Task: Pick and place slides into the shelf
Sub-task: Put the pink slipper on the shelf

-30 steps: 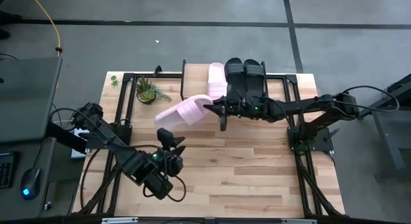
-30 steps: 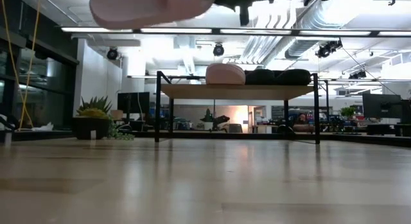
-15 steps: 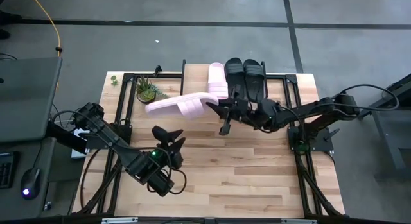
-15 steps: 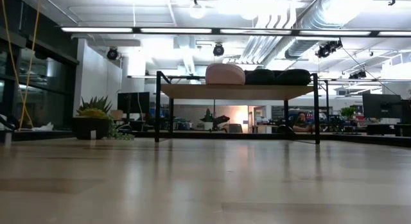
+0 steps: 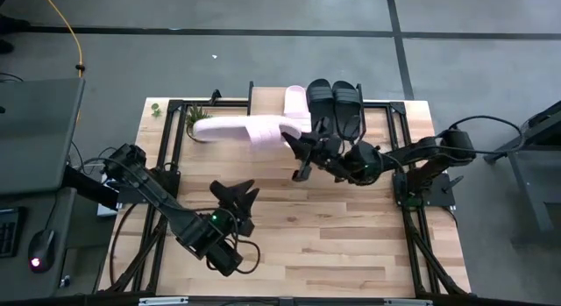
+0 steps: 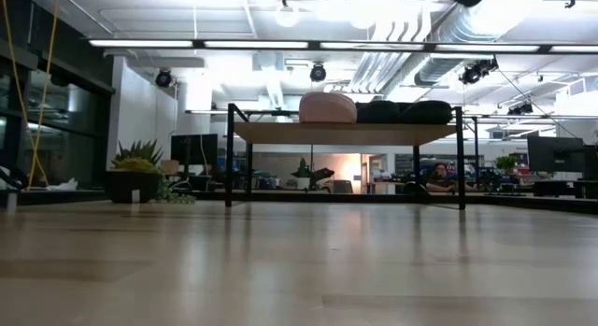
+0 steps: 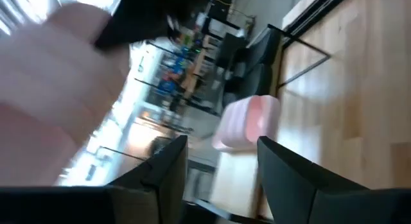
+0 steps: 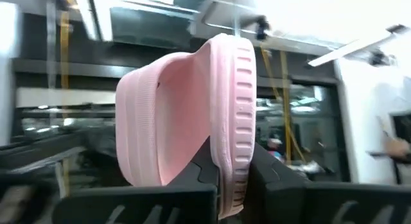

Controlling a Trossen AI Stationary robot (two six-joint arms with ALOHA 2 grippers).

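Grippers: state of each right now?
Left gripper: open, holding nothing, above the tabletop.
Right gripper: shut on a pale pink slide, held in the air by the shelf.

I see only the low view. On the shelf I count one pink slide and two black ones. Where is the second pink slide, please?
Observer: The right gripper holds the second pink slide in the air, over the back of the table, next to the shelf.
Operator: How does it hold it?
Observer: The right wrist view shows its fingers shut on the slide's edge, with the slide standing on its side.
Operator: And the left gripper?
Observer: The left gripper is open and empty, over the front half of the table.
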